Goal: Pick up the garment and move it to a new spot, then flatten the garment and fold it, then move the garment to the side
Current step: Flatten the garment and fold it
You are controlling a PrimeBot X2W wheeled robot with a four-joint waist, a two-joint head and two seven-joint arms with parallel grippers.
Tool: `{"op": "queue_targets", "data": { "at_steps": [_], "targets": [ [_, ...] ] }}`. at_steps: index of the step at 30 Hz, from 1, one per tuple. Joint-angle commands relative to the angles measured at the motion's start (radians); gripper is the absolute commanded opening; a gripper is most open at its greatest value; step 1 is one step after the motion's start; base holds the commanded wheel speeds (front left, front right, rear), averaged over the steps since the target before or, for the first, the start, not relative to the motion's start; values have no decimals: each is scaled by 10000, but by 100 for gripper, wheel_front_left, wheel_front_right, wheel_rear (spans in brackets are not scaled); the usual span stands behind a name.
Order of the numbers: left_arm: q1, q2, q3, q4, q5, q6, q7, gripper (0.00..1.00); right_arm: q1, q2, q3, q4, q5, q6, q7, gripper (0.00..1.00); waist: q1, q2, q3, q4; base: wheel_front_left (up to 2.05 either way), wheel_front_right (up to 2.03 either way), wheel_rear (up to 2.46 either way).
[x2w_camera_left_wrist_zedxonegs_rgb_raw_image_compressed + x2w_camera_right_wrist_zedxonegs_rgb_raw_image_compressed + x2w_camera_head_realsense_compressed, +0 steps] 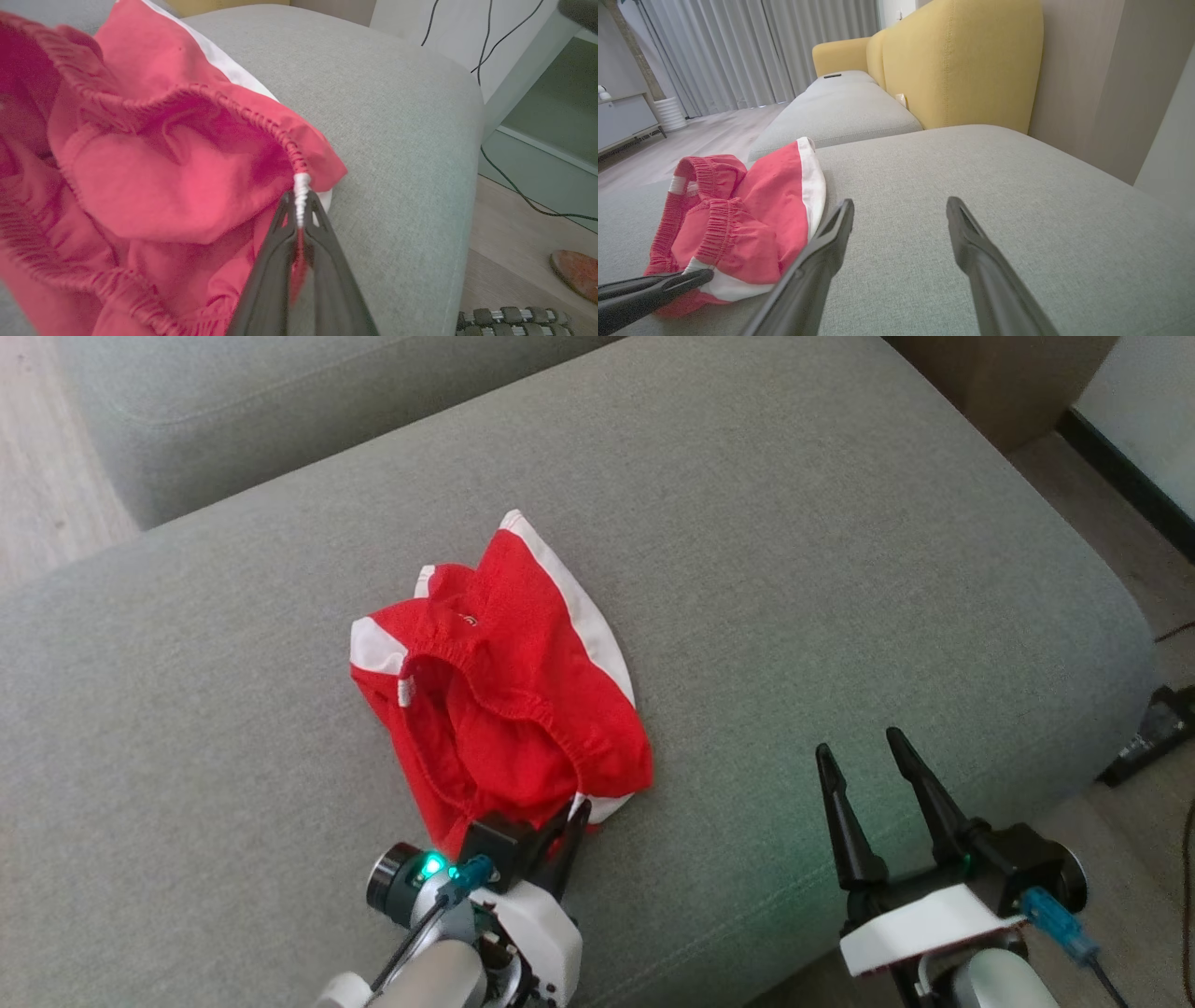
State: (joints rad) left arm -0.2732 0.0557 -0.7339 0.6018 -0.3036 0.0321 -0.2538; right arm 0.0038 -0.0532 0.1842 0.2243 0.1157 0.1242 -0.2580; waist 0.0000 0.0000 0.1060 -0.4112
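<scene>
Shorts, red with white edges, lie in a loose bunch on the grey sofa, a bit left of the middle of the seat. The left gripper is pressed together on their near edge, pinching the stretchy band at a white bit. The right gripper is spread wide, off to the right over the seat

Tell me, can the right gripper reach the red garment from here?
Probably yes: the right gripper stands open beside the red garment, bare grey cushion between them; the left gripper pinches its near edge.
</scene>
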Motion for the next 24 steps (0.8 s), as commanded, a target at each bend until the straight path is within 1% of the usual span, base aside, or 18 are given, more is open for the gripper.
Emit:
{"op": "queue_targets", "data": {
  "at_steps": [1,4,6,9,12,16,17,18,19,21,24],
  "targets": [
    [-495,-4,304,-157,-95,-144,-80,0,-405,16,175,-234,81,65,-38,100,0,0,-65,43,0,0,0],
    [-671,-13,286,-309,-240,-489,-80,0,-363,23,163,-204,100,65,-38,100,0,0,-242,162,0,0,0],
    [-993,-13,202,-526,-107,-688,-80,0,-346,25,205,-213,138,65,-38,100,0,0,-368,248,0,0,0],
    [-1808,12,10,-921,119,-1071,-80,0,-361,27,214,-236,265,65,-38,100,0,0,-553,423,0,0,0],
    [-2774,123,-137,-1546,-8,-1449,-80,0,-331,28,163,-267,478,65,-38,100,0,0,-767,645,0,0,0],
    [-3879,561,62,-2475,-437,-1574,63,0,-225,28,94,-229,532,65,-38,100,0,0,-1060,1004,0,0,0],
    [-4028,721,145,-2733,-568,-1584,173,0,-202,28,81,-227,533,65,-38,100,0,0,-1111,1086,0,0,0],
    [-4028,721,145,-2733,-568,-1584,173,0,-202,28,81,-227,533,65,-38,100,0,0,-1111,1086,0,0,0],
    [-4094,898,223,-2988,-713,-1591,308,0,-178,28,59,-233,529,65,-38,100,0,0,-1161,1188,0,0,0],
    [-3965,1327,443,-3468,-979,-1583,600,0,-132,29,20,-265,530,65,-38,100,0,0,-1222,1379,0,0,0],
    [-3098,2047,758,-4167,-1347,-1346,1010,0,-30,29,-60,-332,524,65,-38,100,0,0,-1224,1725,0,0,0]
  ]
}}
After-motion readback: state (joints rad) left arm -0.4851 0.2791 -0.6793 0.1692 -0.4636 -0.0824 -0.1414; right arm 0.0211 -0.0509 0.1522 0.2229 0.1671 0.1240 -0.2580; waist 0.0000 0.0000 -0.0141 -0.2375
